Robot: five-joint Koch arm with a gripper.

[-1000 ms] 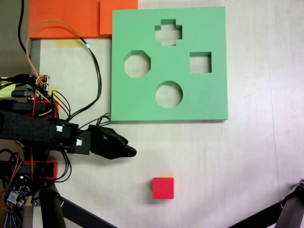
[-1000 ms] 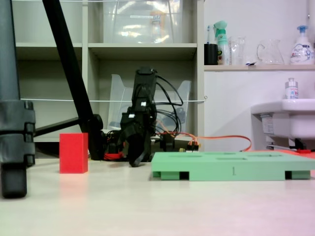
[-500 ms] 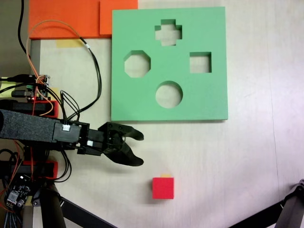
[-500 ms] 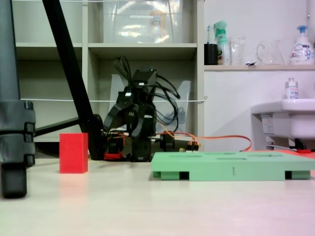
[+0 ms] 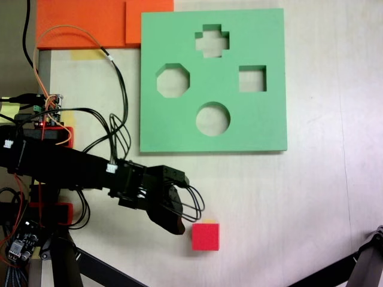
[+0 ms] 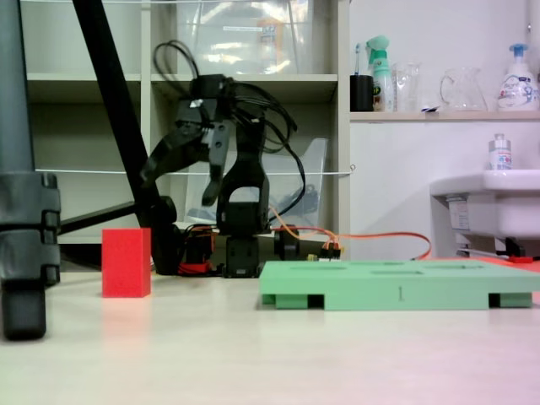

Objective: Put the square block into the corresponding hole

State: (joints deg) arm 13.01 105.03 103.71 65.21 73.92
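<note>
Swinging out and lifting since 0.5 s ago, the gripper (image 5: pixel 187 219) is now hanging jaws spread beside the square block (image 5: pixel 205 237), which is resting on the table, lining up a grasp.

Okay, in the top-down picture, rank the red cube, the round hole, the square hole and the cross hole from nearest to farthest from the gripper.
From the gripper:
1. The red cube, just to its right on the table.
2. The round hole, lowest cutout in the green board.
3. The square hole, on the board's right.
4. The cross hole, at the board's top.
</note>
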